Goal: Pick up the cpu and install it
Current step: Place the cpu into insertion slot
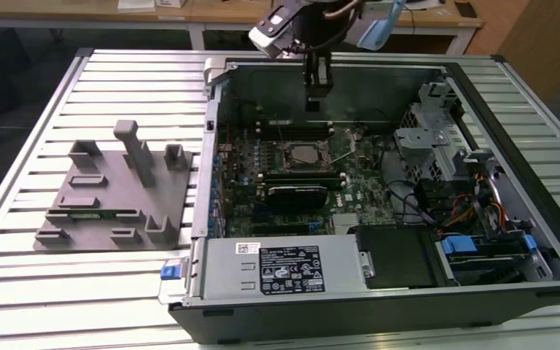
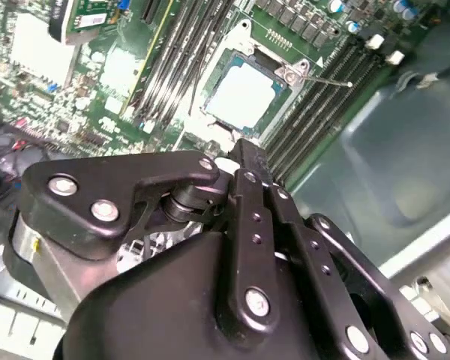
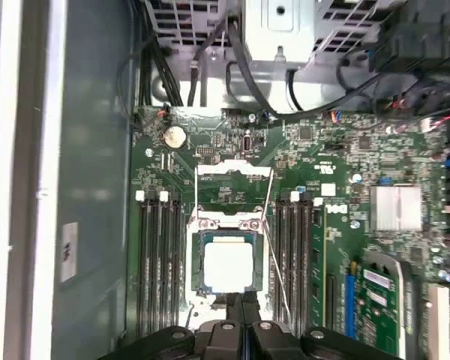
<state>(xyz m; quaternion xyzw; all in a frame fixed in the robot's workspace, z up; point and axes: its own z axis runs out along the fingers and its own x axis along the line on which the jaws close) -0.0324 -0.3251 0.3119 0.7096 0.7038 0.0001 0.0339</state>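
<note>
Closest to the lens, the black links of my tool [image 2: 244, 154] run down to two fingers pressed together, with nothing pinched between them that I can make out. In the exterior view the tool [image 1: 316, 102] hangs inside the open case [image 1: 358, 76], which lies on the slatted table [image 1: 134, 80], above the far part of the board [image 1: 358, 189]. The cpu [image 3: 227, 268] lies flat in its socket [image 3: 197, 259] in the middle of the board, pale metal top upward, between two banks of memory slots [image 3: 156, 262]. The hinged frame [image 3: 232, 171] stands swung open beside it, so nothing clamps the chip down. In the first wrist view my fingertips sit just beside the socket's edge, apart from the chip. I judge the cpu light, thin and stiff, but fragile: its smooth lid would be slippery, and the contacts under it would suffer from any tilt or scrape. I would hold it by two opposite bare edges, kept level, and never squeeze across the corners or press on the lid.
</note>
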